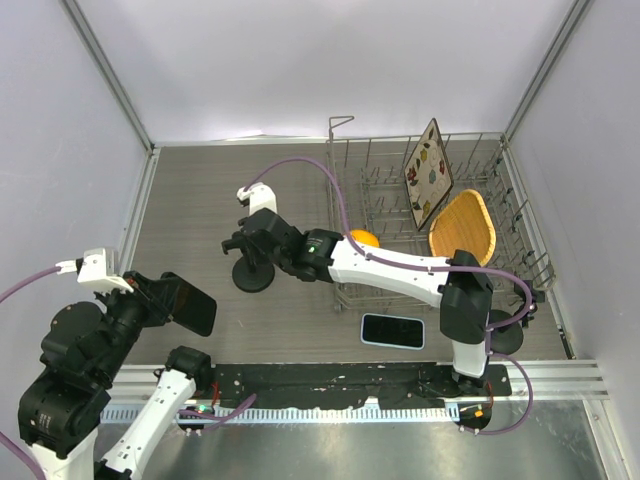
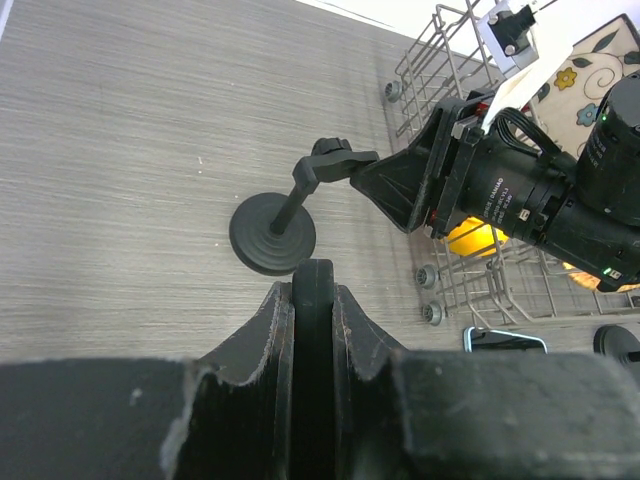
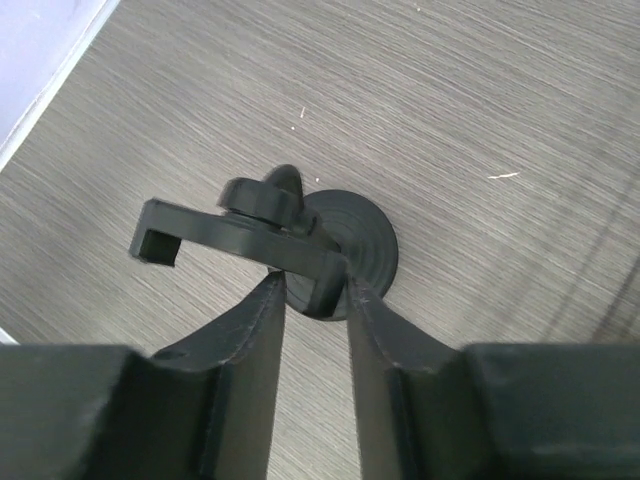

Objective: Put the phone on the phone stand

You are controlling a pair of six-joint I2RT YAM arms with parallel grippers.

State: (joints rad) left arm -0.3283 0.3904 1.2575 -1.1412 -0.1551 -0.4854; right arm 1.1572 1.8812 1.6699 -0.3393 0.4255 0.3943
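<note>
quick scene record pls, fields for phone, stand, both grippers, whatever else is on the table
phone: held in the left gripper, not on the stand
phone stand: upright on its round base, left of the rack, cradle empty
right gripper: fingers closed on the stand's cradle arm
left gripper: fingers shut on the phone, off to the left, apart from the stand
rack contents: patterned tray, wooden plate, orange item
task state: phone picked up, not yet on the stand
</note>
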